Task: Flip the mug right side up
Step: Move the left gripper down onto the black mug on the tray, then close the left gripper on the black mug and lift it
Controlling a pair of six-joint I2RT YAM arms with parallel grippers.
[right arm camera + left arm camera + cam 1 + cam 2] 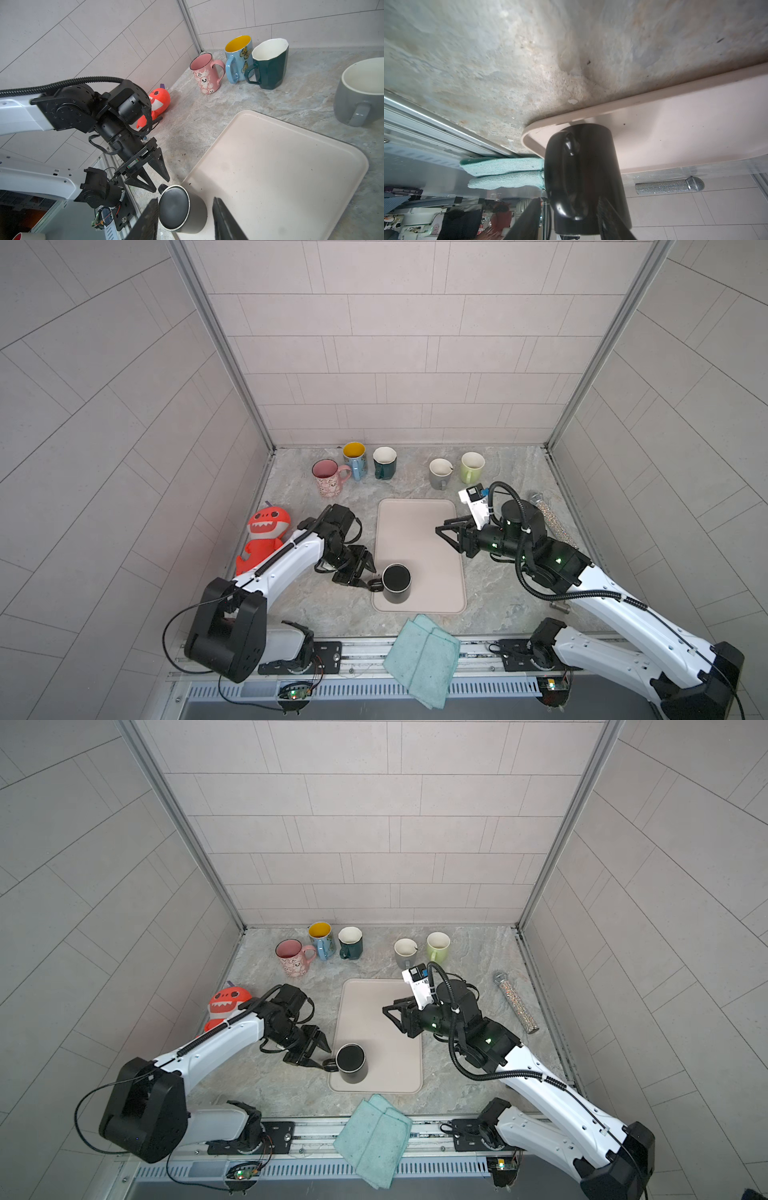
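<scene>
The left pincer point(371, 576) stands open, low over the worktop point(498, 593), with its tips just beside the handle point(376, 585) of the black glazed mug point(397, 578) and clamped on nothing. It probably comes in flat from the left because the handle sticks out that way, over the left rim of the pale pink rectangular tray point(419, 531), and a hold there would let the wrist roll the mug over.

The right pincer point(448, 539) is also open and empty. It hangs above the right side of the tray, well apart from the mug, so it looks parked out of the way.

The mug sits in the near left corner of the tray, upside down and apart from the teal folded cloth point(424, 655) at the near edge.

Both top views give this layout, but the mug's upper face shows only as a dark disc. The right wrist view makes that face a flat base ringed by a pale foot, so the mouth is down. The left wrist view shows the handle's loop point(571, 176) facing the camera, framed by the two dark fingers point(527, 220) with clear gaps on either side. No other view shows that alignment.
</scene>
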